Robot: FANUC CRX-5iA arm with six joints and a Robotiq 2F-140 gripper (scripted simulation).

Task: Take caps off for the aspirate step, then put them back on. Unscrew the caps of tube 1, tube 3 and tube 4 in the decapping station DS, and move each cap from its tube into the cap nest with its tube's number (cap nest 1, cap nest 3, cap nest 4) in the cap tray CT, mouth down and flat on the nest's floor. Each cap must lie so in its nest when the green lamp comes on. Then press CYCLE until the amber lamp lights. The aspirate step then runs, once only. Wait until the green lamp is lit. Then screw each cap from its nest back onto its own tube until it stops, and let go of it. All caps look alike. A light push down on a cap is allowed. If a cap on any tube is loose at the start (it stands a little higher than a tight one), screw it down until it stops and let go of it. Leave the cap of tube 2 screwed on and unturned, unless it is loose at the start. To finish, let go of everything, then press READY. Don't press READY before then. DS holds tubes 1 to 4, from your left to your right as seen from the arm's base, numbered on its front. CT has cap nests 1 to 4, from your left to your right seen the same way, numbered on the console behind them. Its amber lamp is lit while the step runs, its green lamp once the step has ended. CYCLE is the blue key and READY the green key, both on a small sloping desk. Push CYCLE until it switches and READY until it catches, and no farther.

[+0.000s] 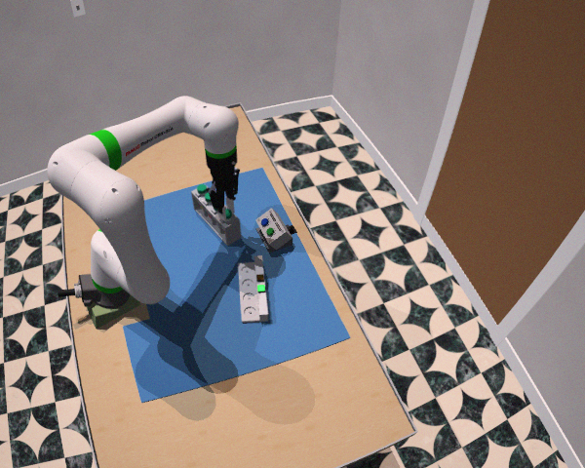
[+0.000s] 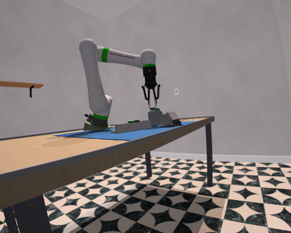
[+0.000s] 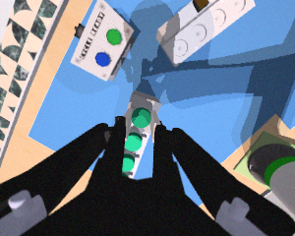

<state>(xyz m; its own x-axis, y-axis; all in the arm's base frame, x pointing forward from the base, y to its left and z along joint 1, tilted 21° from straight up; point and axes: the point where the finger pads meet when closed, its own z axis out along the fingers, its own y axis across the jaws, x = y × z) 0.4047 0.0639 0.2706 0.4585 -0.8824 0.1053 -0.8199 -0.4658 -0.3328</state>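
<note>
Blue mat (image 1: 302,322); green cap (image 3: 133,143) pinched between the jaws, atop the decapping station (image 1: 230,232).

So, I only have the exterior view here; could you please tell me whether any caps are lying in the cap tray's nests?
Observer: No. In the wrist view all four nests of the cap tray show as bare white rings.
Operator: Thank you. Which cap is the end effector shut on?
Observer: The wrist view shows three green caps in a line along the decapping station. The end effector looks shut on the end cap, the one nearest the key desk.
</note>
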